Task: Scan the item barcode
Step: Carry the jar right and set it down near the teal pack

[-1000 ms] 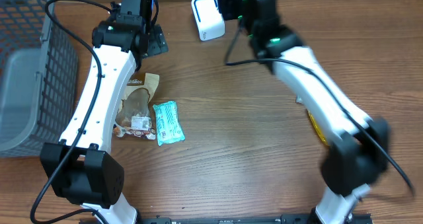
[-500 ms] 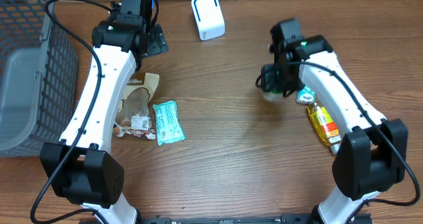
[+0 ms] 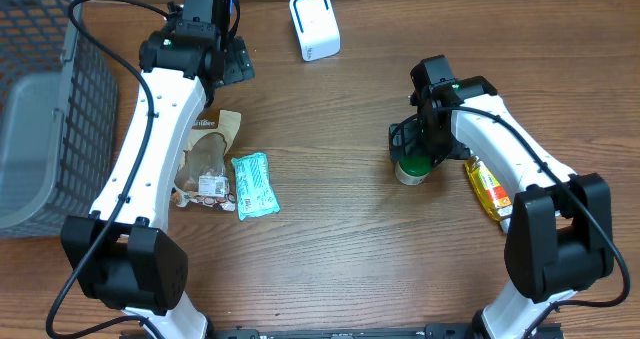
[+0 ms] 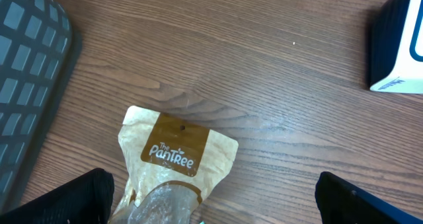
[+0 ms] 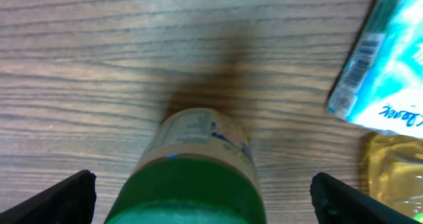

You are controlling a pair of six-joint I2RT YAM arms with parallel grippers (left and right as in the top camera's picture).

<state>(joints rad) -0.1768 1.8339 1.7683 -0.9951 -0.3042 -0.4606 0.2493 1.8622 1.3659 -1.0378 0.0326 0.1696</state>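
Observation:
A small jar with a green lid [image 3: 410, 169] stands upright on the wooden table, right of centre. My right gripper [image 3: 420, 144] hangs just above it and is open. In the right wrist view the jar [image 5: 198, 164] sits between the fingers with a gap on each side, and the right gripper [image 5: 208, 201] touches nothing. The white barcode scanner [image 3: 314, 25] stands at the back centre. My left gripper [image 3: 228, 64] is open near the back left, above a brown snack pouch [image 4: 175, 158].
A grey basket [image 3: 35, 99] fills the left edge. The brown pouch [image 3: 207, 159] and a teal packet [image 3: 254, 185] lie left of centre. A yellow bottle [image 3: 487, 187] lies right of the jar, with another teal packet [image 5: 390, 72] beside it.
My right arm swung from the scanner down to the table's right side with the jar, then opened its jaws and left the jar standing. The left arm has not moved.

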